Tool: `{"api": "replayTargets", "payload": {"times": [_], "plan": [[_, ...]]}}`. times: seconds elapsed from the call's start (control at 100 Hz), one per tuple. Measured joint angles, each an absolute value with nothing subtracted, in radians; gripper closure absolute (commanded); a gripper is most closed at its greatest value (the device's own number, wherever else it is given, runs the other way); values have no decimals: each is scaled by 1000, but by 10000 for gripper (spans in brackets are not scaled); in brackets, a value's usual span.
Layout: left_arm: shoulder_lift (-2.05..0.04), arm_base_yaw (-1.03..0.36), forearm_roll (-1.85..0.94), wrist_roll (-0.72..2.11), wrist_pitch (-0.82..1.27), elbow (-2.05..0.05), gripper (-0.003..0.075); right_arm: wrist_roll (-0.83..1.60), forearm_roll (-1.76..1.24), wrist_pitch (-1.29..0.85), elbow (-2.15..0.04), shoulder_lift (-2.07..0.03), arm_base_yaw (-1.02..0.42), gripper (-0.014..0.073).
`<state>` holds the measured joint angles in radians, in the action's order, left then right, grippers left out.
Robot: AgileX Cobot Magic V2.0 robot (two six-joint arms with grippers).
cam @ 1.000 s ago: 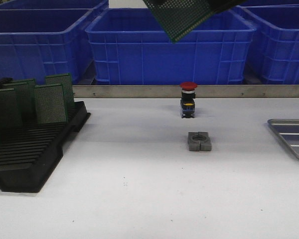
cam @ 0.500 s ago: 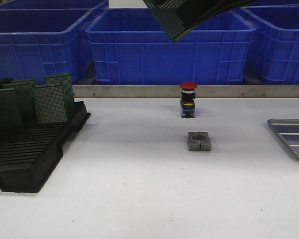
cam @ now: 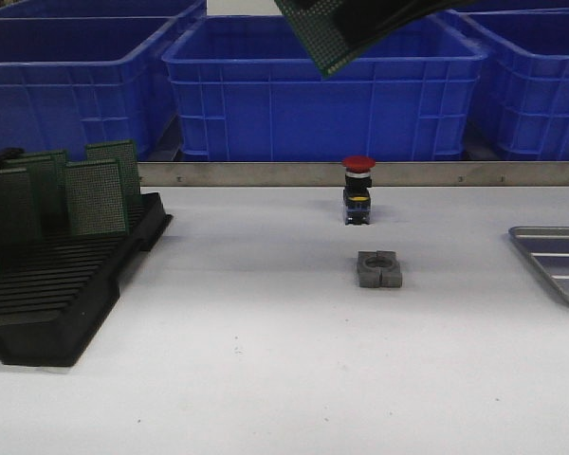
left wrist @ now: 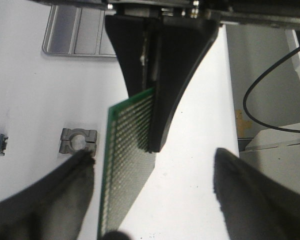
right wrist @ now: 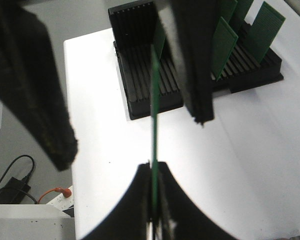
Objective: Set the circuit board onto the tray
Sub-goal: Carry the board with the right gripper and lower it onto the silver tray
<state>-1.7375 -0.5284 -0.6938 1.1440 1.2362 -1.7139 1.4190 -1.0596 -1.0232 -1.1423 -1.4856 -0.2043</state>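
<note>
Currently the right gripper (right wrist: 154, 210) is clamped on one edge of the circuit board (right wrist: 153, 107); in the left wrist view its two dark fingers (left wrist: 162, 85) pinch the board edge-on; the left gripper (left wrist: 150, 200) stands spread wide around the board, touching nothing. The board hangs tilted, high above the table's middle, one corner lowest; the tray (cam: 556, 259) lies flat at the table's right edge, well apart and below; the carry therefore runs rightward and down, on the right arm's side.
</note>
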Motion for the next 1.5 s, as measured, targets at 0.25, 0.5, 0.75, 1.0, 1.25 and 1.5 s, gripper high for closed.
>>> {"api": "replayTargets", "payload": {"times": [0.25, 0.5, 0.75, 1.0, 1.25, 1.5], "plan": [[-1738, -528, -695, 1144, 1235, -1714, 117, 1210, -907, -1037, -1165, -1440, -99, 658], [-1738, -528, -695, 1144, 1237, -1714, 120, 942, -775, -1058, -1181, -1448, 155, 662], [-1738, -528, -695, 1144, 1238, -1714, 120, 787, -810, -1064, -1183, -1642, 359, 662], [-1738, -528, -695, 1144, 1238, -1714, 120, 767, -915, -1033, -1183, -1850, 413, 662], [-1738, -528, -695, 1144, 1238, -1714, 120, 765, -949, -988, -1187, -1953, 413, 662], [-1738, -528, -695, 1144, 1238, -1714, 120, 765, -953, -958, -1187, -1978, 413, 662]]}}
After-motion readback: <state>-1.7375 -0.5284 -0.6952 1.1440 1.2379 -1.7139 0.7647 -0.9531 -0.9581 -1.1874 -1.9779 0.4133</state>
